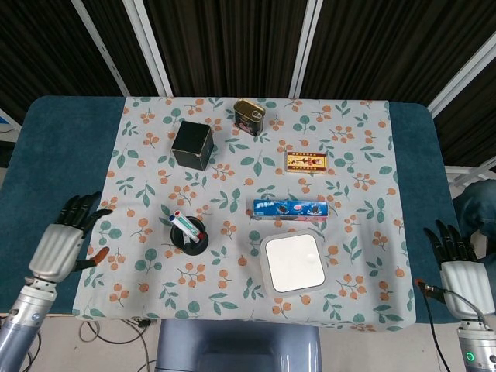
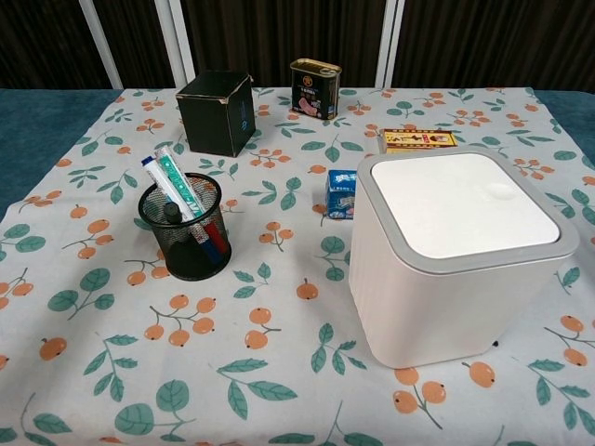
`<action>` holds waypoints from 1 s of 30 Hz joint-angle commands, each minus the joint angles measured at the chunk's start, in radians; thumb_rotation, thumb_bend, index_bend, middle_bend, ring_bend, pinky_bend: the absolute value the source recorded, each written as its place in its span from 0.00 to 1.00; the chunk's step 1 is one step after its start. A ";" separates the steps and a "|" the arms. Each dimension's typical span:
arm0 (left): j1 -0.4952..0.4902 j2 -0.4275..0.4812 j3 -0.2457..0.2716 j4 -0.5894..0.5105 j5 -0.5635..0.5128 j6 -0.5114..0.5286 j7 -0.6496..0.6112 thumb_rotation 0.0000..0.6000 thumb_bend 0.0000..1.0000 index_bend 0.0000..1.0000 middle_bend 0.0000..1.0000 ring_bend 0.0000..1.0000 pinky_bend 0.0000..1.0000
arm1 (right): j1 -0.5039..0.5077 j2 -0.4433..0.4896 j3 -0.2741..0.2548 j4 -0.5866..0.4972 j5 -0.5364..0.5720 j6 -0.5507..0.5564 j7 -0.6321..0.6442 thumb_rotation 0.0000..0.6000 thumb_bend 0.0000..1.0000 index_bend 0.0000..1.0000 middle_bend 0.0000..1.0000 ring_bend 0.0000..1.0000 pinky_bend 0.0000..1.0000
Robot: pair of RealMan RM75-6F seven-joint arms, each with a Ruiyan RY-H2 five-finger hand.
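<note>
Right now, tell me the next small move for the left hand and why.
Probably ease the left hand further right toward the mesh pen holder. The hand is open, holds nothing, and hovers at the tablecloth's left edge, with the holder the nearest thing to it. The right hand sits off the cloth, far from everything.
</note>
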 commanded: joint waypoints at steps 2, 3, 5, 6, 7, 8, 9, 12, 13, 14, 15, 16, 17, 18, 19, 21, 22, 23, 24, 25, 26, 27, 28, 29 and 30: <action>-0.074 -0.074 -0.020 -0.051 -0.043 -0.087 0.082 1.00 0.26 0.25 0.00 0.00 0.00 | -0.002 0.001 0.002 -0.001 0.003 0.003 0.006 1.00 0.18 0.12 0.00 0.01 0.20; -0.083 -0.094 -0.021 -0.051 -0.050 -0.095 0.107 1.00 0.26 0.26 0.00 0.00 0.00 | -0.002 0.001 0.002 -0.001 0.004 0.003 0.008 1.00 0.18 0.12 0.00 0.01 0.20; -0.099 -0.134 -0.020 -0.048 -0.062 -0.109 0.153 1.00 0.26 0.28 0.00 0.00 0.00 | -0.002 0.002 0.003 -0.001 0.004 0.003 0.012 1.00 0.18 0.12 0.00 0.01 0.20; -0.104 -0.151 -0.020 -0.045 -0.067 -0.113 0.172 1.00 0.26 0.28 0.00 0.00 0.00 | -0.001 0.002 0.003 -0.001 0.004 0.003 0.012 1.00 0.18 0.12 0.00 0.01 0.20; -0.110 -0.169 -0.018 -0.043 -0.069 -0.116 0.189 1.00 0.26 0.29 0.00 0.00 0.00 | -0.001 0.002 0.003 0.000 0.003 0.002 0.012 1.00 0.18 0.12 0.00 0.01 0.20; -0.115 -0.187 -0.019 -0.038 -0.072 -0.117 0.203 1.00 0.26 0.30 0.00 0.00 0.00 | -0.001 0.002 0.003 0.000 0.003 0.001 0.011 1.00 0.18 0.12 0.00 0.01 0.20; -0.119 -0.200 -0.019 -0.034 -0.073 -0.116 0.212 1.00 0.26 0.31 0.00 0.00 0.00 | -0.001 0.002 0.002 0.000 0.003 0.001 0.011 1.00 0.18 0.12 0.00 0.01 0.20; -0.133 -0.258 -0.025 -0.005 -0.075 -0.110 0.238 1.00 0.26 0.34 0.00 0.00 0.00 | -0.001 0.002 0.003 -0.001 0.003 0.002 0.010 1.00 0.18 0.12 0.00 0.01 0.20; -0.139 -0.275 -0.026 0.004 -0.076 -0.111 0.242 1.00 0.26 0.34 0.00 0.00 0.00 | -0.001 0.001 0.003 -0.001 0.004 0.003 0.010 1.00 0.18 0.12 0.00 0.01 0.20; -0.144 -0.289 -0.028 0.012 -0.080 -0.113 0.244 1.00 0.26 0.35 0.00 0.00 0.00 | -0.001 0.001 0.004 -0.002 0.004 0.002 0.009 1.00 0.18 0.12 0.00 0.01 0.20; -0.149 -0.301 -0.029 0.019 -0.084 -0.116 0.247 1.00 0.26 0.35 0.00 0.00 0.00 | -0.001 0.001 0.004 -0.002 0.005 0.002 0.009 1.00 0.18 0.12 0.00 0.01 0.20; -0.154 -0.310 -0.029 0.024 -0.090 -0.120 0.250 1.00 0.26 0.36 0.00 0.00 0.00 | -0.002 0.001 0.004 -0.002 0.005 0.002 0.009 1.00 0.18 0.12 0.00 0.01 0.20; -0.159 -0.322 -0.029 0.029 -0.099 -0.126 0.254 1.00 0.26 0.36 0.00 0.00 0.00 | -0.002 0.001 0.004 -0.002 0.006 0.002 0.010 1.00 0.18 0.12 0.00 0.01 0.20; -0.165 -0.331 -0.030 0.034 -0.106 -0.133 0.259 1.00 0.26 0.36 0.00 0.00 0.00 | -0.001 0.001 0.005 -0.002 0.006 0.002 0.010 1.00 0.18 0.12 0.00 0.01 0.20; -0.170 -0.339 -0.029 0.038 -0.111 -0.138 0.264 1.00 0.26 0.37 0.00 0.00 0.00 | -0.001 0.002 0.005 -0.002 0.006 0.002 0.010 1.00 0.18 0.12 0.00 0.01 0.20; -0.179 -0.355 -0.029 0.047 -0.119 -0.144 0.275 1.00 0.26 0.38 0.00 0.00 0.00 | -0.001 0.002 0.005 -0.003 0.006 0.002 0.012 1.00 0.18 0.12 0.00 0.01 0.20; -0.183 -0.361 -0.029 0.052 -0.121 -0.144 0.280 1.00 0.26 0.39 0.00 0.00 0.00 | -0.002 0.002 0.005 -0.003 0.006 0.003 0.013 1.00 0.18 0.12 0.00 0.01 0.20; -0.186 -0.367 -0.028 0.057 -0.123 -0.145 0.286 1.00 0.26 0.40 0.00 0.00 0.00 | -0.002 0.002 0.006 -0.003 0.006 0.003 0.013 1.00 0.18 0.12 0.00 0.01 0.20; -0.188 -0.373 -0.026 0.063 -0.124 -0.145 0.291 1.00 0.26 0.40 0.00 0.00 0.00 | -0.002 0.002 0.006 -0.003 0.006 0.004 0.014 1.00 0.18 0.12 0.00 0.01 0.20; -0.190 -0.380 -0.025 0.069 -0.126 -0.145 0.295 1.00 0.26 0.41 0.00 0.00 0.00 | -0.002 0.003 0.006 -0.003 0.007 0.003 0.015 1.00 0.18 0.12 0.00 0.01 0.20; -0.192 -0.386 -0.023 0.075 -0.128 -0.144 0.296 1.00 0.26 0.42 0.00 0.00 0.00 | -0.002 0.003 0.006 -0.003 0.007 0.003 0.015 1.00 0.18 0.12 0.00 0.01 0.20; -0.193 -0.390 -0.022 0.080 -0.130 -0.144 0.296 1.00 0.26 0.43 0.00 0.00 0.00 | -0.002 0.003 0.006 -0.004 0.007 0.002 0.015 1.00 0.18 0.12 0.00 0.01 0.20; -0.195 -0.393 -0.021 0.084 -0.132 -0.144 0.294 1.00 0.27 0.44 0.00 0.00 0.00 | -0.002 0.003 0.006 -0.004 0.007 0.002 0.015 1.00 0.18 0.12 0.00 0.01 0.20; -0.196 -0.396 -0.021 0.089 -0.135 -0.143 0.294 1.00 0.27 0.45 0.00 0.00 0.00 | -0.002 0.003 0.006 -0.004 0.007 0.002 0.016 1.00 0.18 0.12 0.00 0.01 0.20; -0.197 -0.398 -0.021 0.092 -0.139 -0.142 0.295 1.00 0.27 0.46 0.00 0.00 0.00 | -0.002 0.003 0.006 -0.004 0.008 0.002 0.016 1.00 0.18 0.12 0.00 0.01 0.20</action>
